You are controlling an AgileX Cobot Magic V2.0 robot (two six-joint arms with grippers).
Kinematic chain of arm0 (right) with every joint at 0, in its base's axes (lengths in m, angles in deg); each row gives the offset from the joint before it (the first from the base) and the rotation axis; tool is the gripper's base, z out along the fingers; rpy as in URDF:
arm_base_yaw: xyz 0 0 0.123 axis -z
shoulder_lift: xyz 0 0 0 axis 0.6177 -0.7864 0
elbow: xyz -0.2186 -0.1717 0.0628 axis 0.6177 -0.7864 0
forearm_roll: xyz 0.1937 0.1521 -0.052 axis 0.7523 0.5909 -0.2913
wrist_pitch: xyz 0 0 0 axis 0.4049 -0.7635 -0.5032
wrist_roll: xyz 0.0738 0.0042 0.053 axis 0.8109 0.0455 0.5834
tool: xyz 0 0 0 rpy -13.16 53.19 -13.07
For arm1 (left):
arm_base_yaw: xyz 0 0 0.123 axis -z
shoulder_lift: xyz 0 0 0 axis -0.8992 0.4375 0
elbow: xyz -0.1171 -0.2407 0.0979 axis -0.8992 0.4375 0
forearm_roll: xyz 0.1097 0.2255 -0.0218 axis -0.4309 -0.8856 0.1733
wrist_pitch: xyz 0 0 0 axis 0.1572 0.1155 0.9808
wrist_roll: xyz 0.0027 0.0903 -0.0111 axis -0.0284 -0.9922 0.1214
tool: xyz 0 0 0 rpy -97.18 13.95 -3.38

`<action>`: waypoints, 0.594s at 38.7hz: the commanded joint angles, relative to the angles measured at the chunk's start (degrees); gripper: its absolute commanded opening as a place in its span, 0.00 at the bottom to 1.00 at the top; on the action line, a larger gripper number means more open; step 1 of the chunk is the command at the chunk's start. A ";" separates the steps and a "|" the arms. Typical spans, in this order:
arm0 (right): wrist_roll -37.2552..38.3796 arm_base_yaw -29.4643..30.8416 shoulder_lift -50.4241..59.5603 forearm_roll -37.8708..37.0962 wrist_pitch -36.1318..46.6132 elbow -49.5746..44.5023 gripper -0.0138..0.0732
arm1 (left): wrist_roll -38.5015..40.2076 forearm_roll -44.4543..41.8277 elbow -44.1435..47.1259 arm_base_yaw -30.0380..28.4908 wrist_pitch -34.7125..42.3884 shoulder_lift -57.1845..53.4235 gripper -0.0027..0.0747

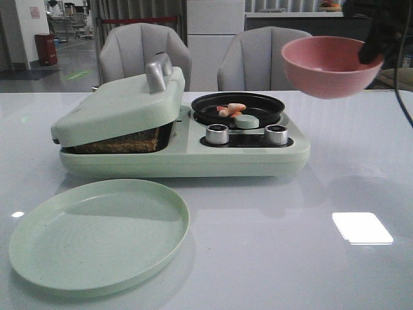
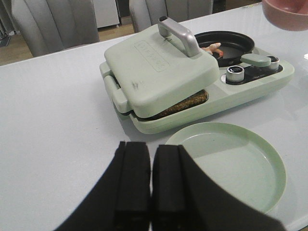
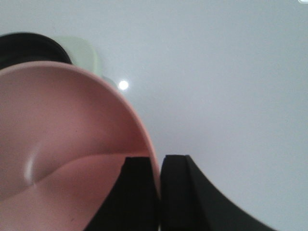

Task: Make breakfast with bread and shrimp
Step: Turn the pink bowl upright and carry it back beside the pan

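Green plate (image 1: 97, 236) fronts browned bread (image 1: 119, 143); pink-orange shrimp (image 1: 230, 109) in pan (image 1: 258, 103).

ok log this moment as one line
right gripper: holds pink bowl by rim, aloft | left gripper: shut, empty | shrimp: in pan | bread: under lid | plate: empty
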 commanded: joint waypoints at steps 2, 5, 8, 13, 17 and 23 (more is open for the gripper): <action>0.06 2.60 3.09 -1.03 -1.79 1.70 0.32 | 0.71 0.60 -1.43 0.39 4.44 0.56 0.18; 0.06 3.57 3.02 -1.24 -3.59 1.70 0.32 | 0.71 0.60 -1.43 0.39 4.44 0.56 0.18; 0.06 4.23 2.45 -2.11 -5.13 1.58 0.32 | 0.71 0.60 -1.43 0.39 4.44 0.56 0.18; 0.06 4.52 0.04 -2.49 -6.18 0.86 0.32 | 0.71 0.60 -1.43 0.39 4.44 0.56 0.18; 0.06 4.52 -2.86 -2.49 -6.89 0.86 0.32 | 0.71 0.60 -1.43 0.39 4.44 0.56 0.18; -0.03 4.52 -4.96 -2.49 -6.64 0.86 0.32 | 0.71 0.60 -1.43 0.39 4.44 0.56 0.18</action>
